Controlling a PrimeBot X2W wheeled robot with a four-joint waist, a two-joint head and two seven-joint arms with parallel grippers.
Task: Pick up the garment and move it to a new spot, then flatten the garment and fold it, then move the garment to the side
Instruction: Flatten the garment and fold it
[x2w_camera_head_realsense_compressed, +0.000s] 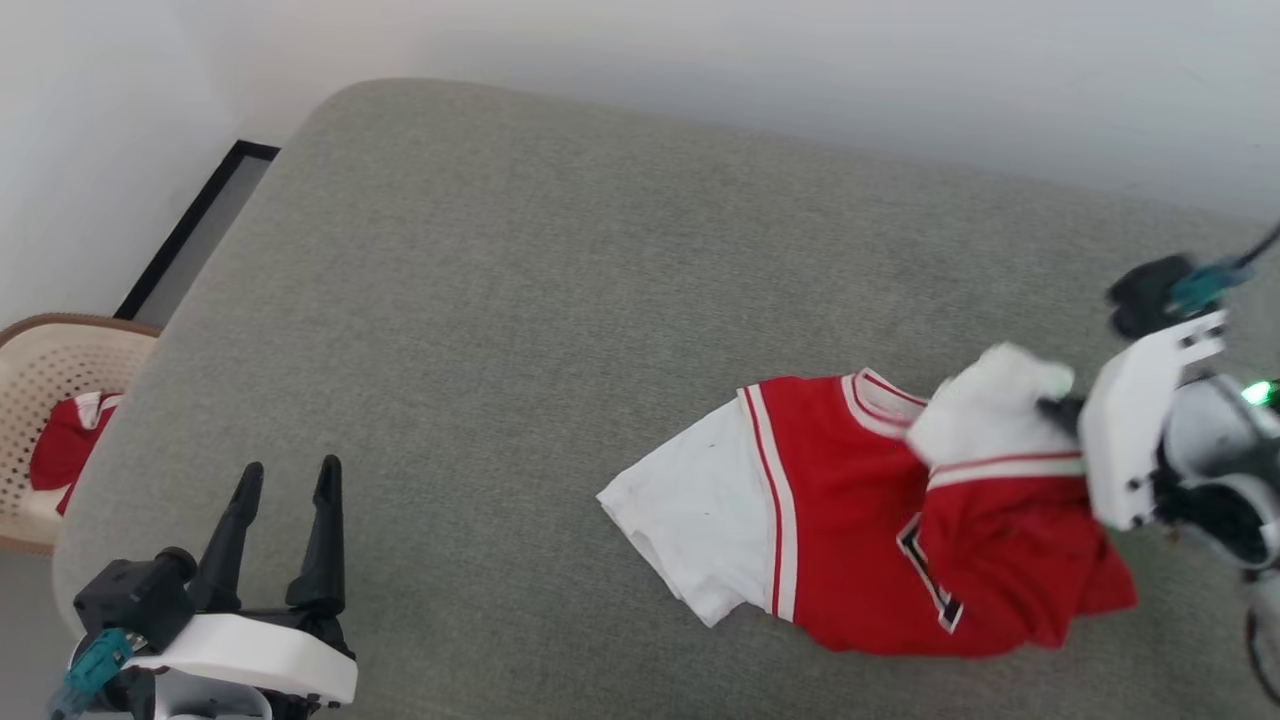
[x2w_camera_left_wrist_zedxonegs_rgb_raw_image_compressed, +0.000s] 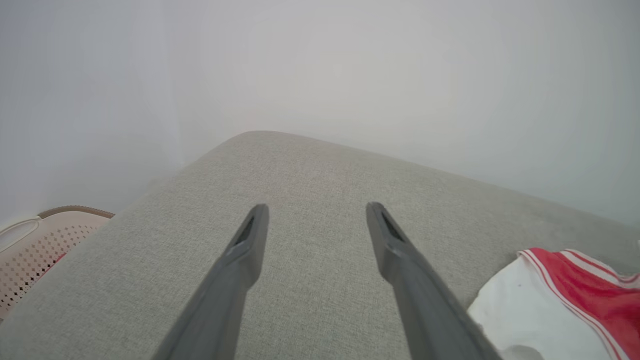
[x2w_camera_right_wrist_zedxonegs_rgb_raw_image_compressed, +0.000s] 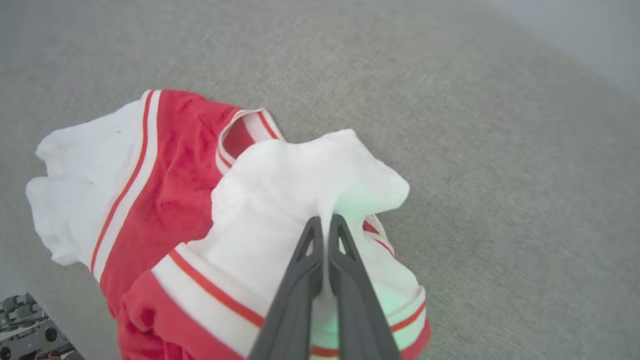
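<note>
The garment (x2w_camera_head_realsense_compressed: 860, 520), a red T-shirt with white sleeves and striped trim, lies crumpled on the grey cushion (x2w_camera_head_realsense_compressed: 560, 300) at the right. My right gripper (x2w_camera_right_wrist_zedxonegs_rgb_raw_image_compressed: 326, 221) is shut on a pinch of its white sleeve (x2w_camera_right_wrist_zedxonegs_rgb_raw_image_compressed: 300, 180), which bunches up around the fingertips; in the head view that gripper (x2w_camera_head_realsense_compressed: 1050, 405) reaches in from the right edge. The other white sleeve (x2w_camera_head_realsense_compressed: 700, 510) spreads flat toward the left, and also appears at the lower right of the left wrist view as the garment (x2w_camera_left_wrist_zedxonegs_rgb_raw_image_compressed: 560, 305). My left gripper (x2w_camera_head_realsense_compressed: 288, 475) stands open over bare cushion at the lower left, far from the shirt.
A beige perforated laundry basket (x2w_camera_head_realsense_compressed: 45, 400) holding another red and white cloth (x2w_camera_head_realsense_compressed: 65, 440) stands off the cushion's left edge. A black skirting strip runs along the foot of the white wall at the left. The cushion's wide middle and back are bare grey fabric.
</note>
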